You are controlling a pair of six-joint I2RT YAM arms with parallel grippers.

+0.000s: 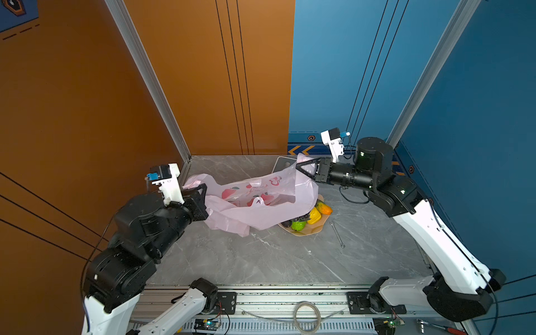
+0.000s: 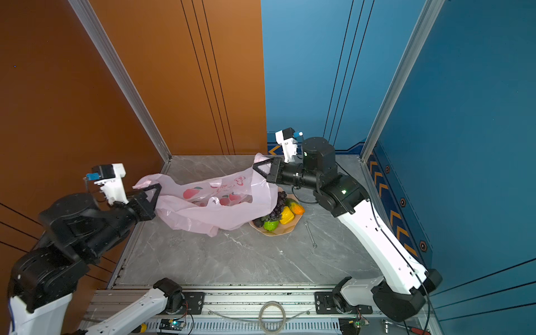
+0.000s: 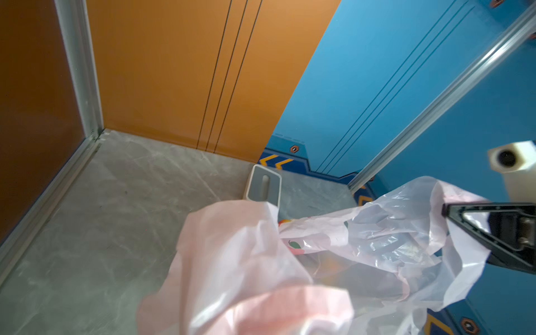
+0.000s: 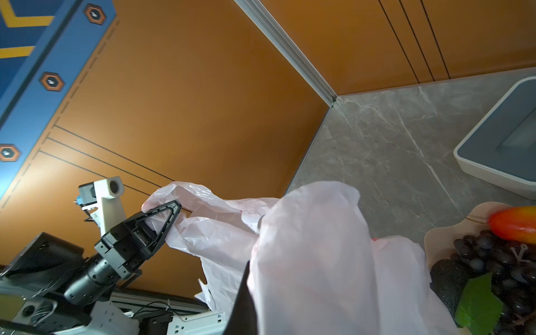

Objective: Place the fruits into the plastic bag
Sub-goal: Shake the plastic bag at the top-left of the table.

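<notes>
Seemingly both the left end effector (image 2: pixel 157 189) and right end effector (image 2: pixel 256 167) clamp the plastic bag (image 2: pixel 203 213) stretched between them.

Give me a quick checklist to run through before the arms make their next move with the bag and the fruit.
1. The left gripper is shut on a handle of the plastic bag: ok.
2. The right gripper is shut on the bag's opposite end: ok.
3. Bag mouth open enough for fruit: cannot tell.
4. The fruits lie uncovered on the plate: ok.
5. One gripper free to pick: not ok, both hold the bag.
</notes>
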